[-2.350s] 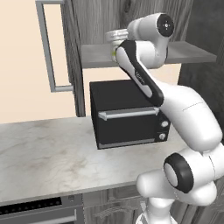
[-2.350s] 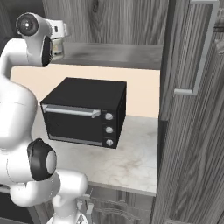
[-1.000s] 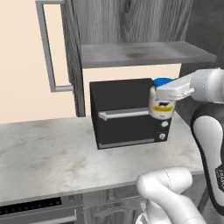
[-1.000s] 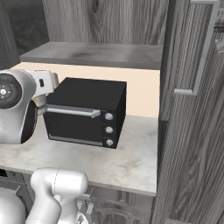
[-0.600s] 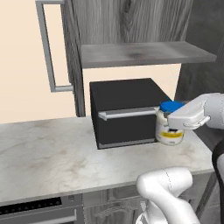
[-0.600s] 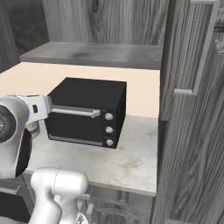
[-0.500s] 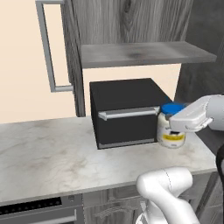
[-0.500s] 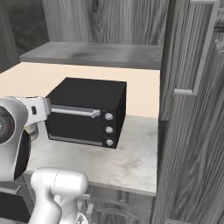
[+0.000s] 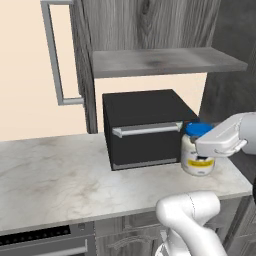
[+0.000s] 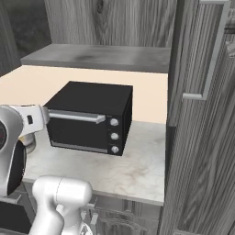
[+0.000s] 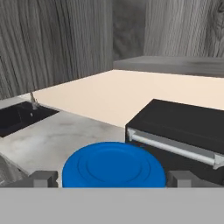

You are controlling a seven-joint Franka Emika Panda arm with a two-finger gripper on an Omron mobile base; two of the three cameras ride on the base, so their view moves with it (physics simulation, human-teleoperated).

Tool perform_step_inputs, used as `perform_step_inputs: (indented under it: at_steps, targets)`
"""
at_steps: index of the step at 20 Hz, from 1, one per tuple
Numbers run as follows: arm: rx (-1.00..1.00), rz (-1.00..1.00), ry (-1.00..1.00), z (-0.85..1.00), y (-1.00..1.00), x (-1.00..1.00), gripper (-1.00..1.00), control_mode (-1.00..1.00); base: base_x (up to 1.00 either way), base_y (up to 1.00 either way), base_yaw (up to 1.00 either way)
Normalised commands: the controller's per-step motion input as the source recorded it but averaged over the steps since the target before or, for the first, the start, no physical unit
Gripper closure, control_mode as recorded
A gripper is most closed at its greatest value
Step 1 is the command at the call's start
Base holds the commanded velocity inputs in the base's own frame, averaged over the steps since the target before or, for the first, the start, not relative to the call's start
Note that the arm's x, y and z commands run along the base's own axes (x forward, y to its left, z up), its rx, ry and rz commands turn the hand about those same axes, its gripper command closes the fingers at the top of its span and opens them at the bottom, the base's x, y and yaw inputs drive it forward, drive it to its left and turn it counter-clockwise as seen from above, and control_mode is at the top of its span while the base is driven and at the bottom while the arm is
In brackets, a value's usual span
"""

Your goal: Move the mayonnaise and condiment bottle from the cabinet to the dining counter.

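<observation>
Landmark: black toaster oven (image 9: pixel 142 129) on the marble worktop (image 9: pixel 55 172), its metal bar handle (image 9: pixel 147 130) across the front; in the right base view the oven (image 10: pixel 89 117) shows three round knobs (image 10: pixel 113 136) down its right side.
Mayonnaise: the jar (image 9: pixel 196 150) hangs just to the right of the oven's front corner, low over the worktop's right end; whether its base touches the marble cannot be told. Whitish body, blue lid, yellow band on the label.
Gripper: the gripper (image 9: pixel 207 146) is closed around the mayonnaise just under the lid, white hand coming in from the right. In the hand view the blue lid (image 11: pixel 113 165) sits between the two dark fingertips (image 11: pixel 43 178), each close against its rim.
Cabinet: the grey shelf (image 9: pixel 165 61) of the open cabinet (image 9: pixel 145 22) runs above the oven, bare on the part that shows; its open door (image 9: pixel 82 65) with a long bar handle (image 9: pixel 57 55) stands left of the oven.
Around the oven: tall wood-grain panel with a bar handle (image 10: pixel 211 53) to the right of it; a dark sink (image 11: pixel 19 117) lies set in the worktop beyond the jar in the hand view.
In the way: the oven's front edge lies right beside the jar; the shelf is above and behind the jar.
Writing: label print too small to read; no brand legible on the oven.
</observation>
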Motion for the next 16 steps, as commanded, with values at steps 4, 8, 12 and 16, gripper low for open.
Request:
perform_step_inputs:
  at_steps: [4, 8, 12, 16]
  targets:
    - [0.00, 0.00, 0.00, 0.00, 0.00, 0.00, 1.00, 1.00, -0.50, 0.53, 0.02]
    - [0.00, 0.00, 0.00, 0.00, 0.00, 0.00, 1.00, 1.00, -0.59, 0.68, 0.07]
    - [0.00, 0.00, 0.00, 0.00, 0.00, 0.00, 1.00, 1.00, -0.61, 0.72, 0.10]
    - [0.00, 0.00, 0.00, 0.00, 0.00, 0.00, 1.00, 1.00, -0.60, 0.77, 0.12]
